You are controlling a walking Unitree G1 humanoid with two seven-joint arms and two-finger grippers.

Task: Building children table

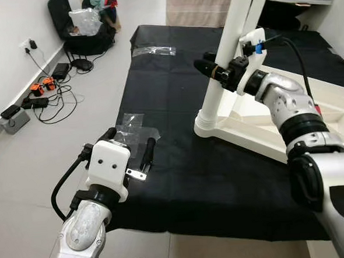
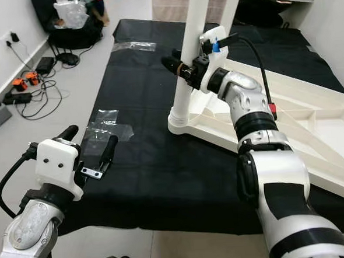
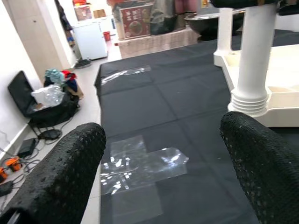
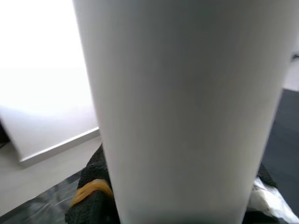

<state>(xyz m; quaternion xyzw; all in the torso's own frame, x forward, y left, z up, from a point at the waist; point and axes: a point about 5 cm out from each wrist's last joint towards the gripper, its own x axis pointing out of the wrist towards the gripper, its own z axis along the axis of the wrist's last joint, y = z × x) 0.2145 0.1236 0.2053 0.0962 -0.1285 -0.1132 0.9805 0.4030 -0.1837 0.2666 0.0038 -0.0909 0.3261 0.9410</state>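
Progress: white plastic table leg (image 1: 226, 55) is standing in the upturned white table frame (image 1: 335, 116); other corners hidden.
Right pincer (image 1: 215, 71): clamping that leg.
Left pincer (image 1: 129, 144): hovering open, empty, over the black mat's (image 1: 176, 105) near-left corner.

table leg (image 1: 231, 49) top cut off

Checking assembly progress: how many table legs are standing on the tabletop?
2. Near white leg stands at the tabletop corner, right gripper around it; second leg stands behind. Others may be hidden.

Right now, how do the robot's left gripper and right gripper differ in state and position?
The left gripper is open and holds nothing, low above the black mat; the right gripper is raised and closed around the upright white table leg. Both have black fingers.
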